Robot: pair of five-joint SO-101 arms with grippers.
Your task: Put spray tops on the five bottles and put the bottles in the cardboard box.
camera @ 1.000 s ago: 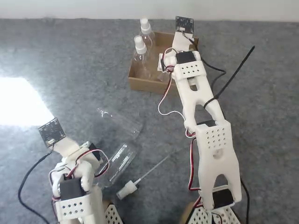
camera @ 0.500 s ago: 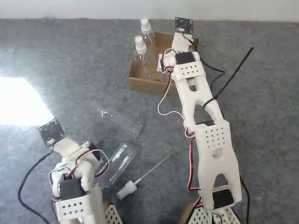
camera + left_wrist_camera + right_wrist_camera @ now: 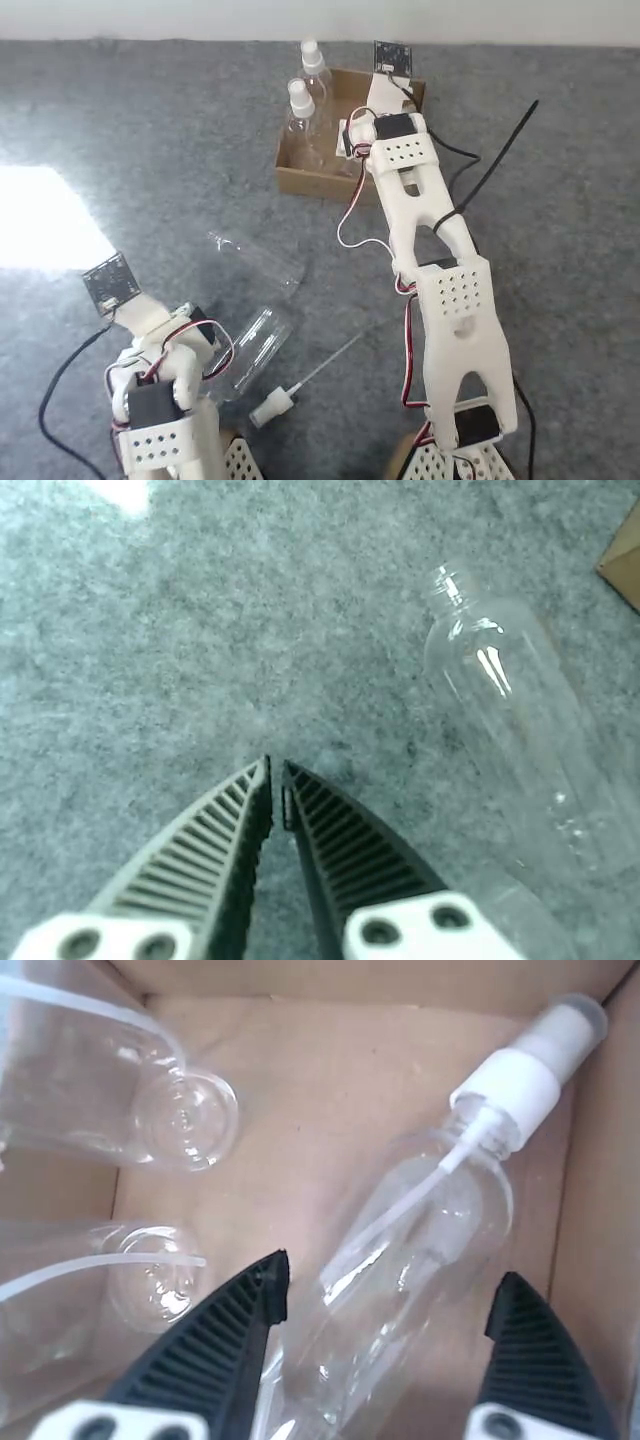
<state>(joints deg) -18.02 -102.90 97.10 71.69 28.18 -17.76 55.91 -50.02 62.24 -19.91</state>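
Note:
In the right wrist view my right gripper (image 3: 392,1275) stands open inside the cardboard box (image 3: 330,1050), with a capped bottle (image 3: 400,1250) lying tilted between its fingers. Two more capped bottles (image 3: 170,1100) (image 3: 120,1280) stand beside it. From above, the box (image 3: 310,180) holds two upright bottles (image 3: 300,110) (image 3: 313,62), and the right arm (image 3: 400,150) covers the rest. My left gripper (image 3: 277,772) is shut and empty, low over the carpet. A topless bottle (image 3: 520,720) lies off to its side. Two topless bottles (image 3: 262,255) (image 3: 258,345) and a loose spray top (image 3: 272,405) lie near the left arm (image 3: 160,390).
Grey carpet (image 3: 150,130) covers the table. A bright patch of light (image 3: 40,220) falls at the left edge. A black cable (image 3: 495,160) runs by the right arm. A corner of the box (image 3: 625,560) shows in the left wrist view.
The right arm has edged slightly to the left over the box. The left arm and the loose bottles have stayed still.

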